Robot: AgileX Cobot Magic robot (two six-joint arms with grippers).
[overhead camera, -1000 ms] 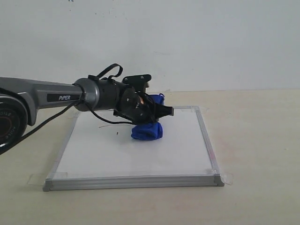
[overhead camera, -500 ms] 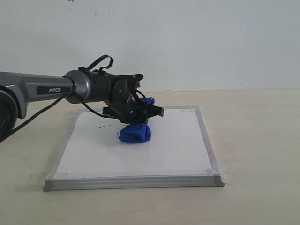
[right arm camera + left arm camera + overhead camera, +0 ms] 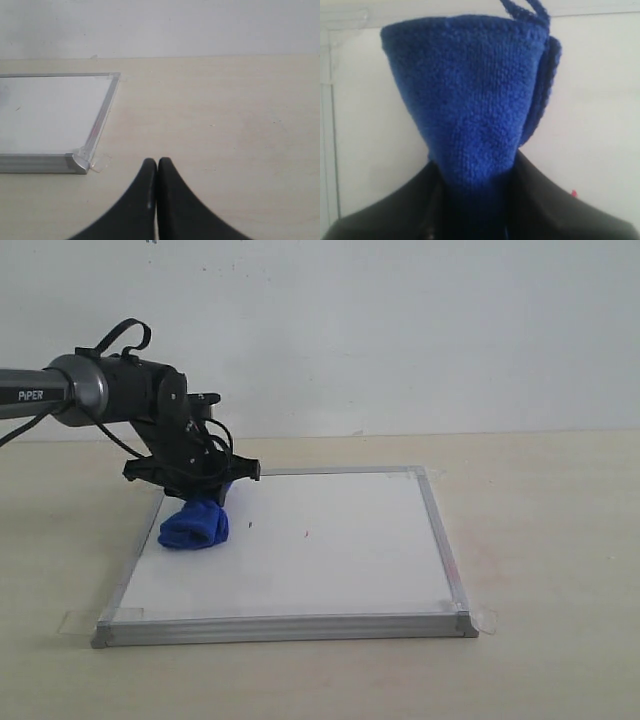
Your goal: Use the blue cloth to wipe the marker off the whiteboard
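The whiteboard (image 3: 320, 550) lies flat on the table, silver-framed with tape at its corners. My left gripper (image 3: 205, 502) is shut on the blue cloth (image 3: 193, 524), which is pressed onto the board near its left edge. In the left wrist view the blue cloth (image 3: 470, 100) fills the middle, pinched between the dark fingers (image 3: 540, 200). Of the marker only tiny specks show: a dark one (image 3: 250, 524), a red one (image 3: 306, 534) and a red dot (image 3: 574, 193). My right gripper (image 3: 158, 162) is shut on nothing, over bare table beside the whiteboard's corner (image 3: 80, 162); it does not show in the exterior view.
The left arm (image 3: 100, 390) reaches in from the left above the board's far left corner. A white wall (image 3: 400, 330) stands behind the beige table (image 3: 550, 540). Clear tape tabs (image 3: 485, 620) stick out at the board's near corners.
My left gripper has dragged the blue cloth leftward across the board, from its middle to its left edge. The thin line left of the cloth is gone.
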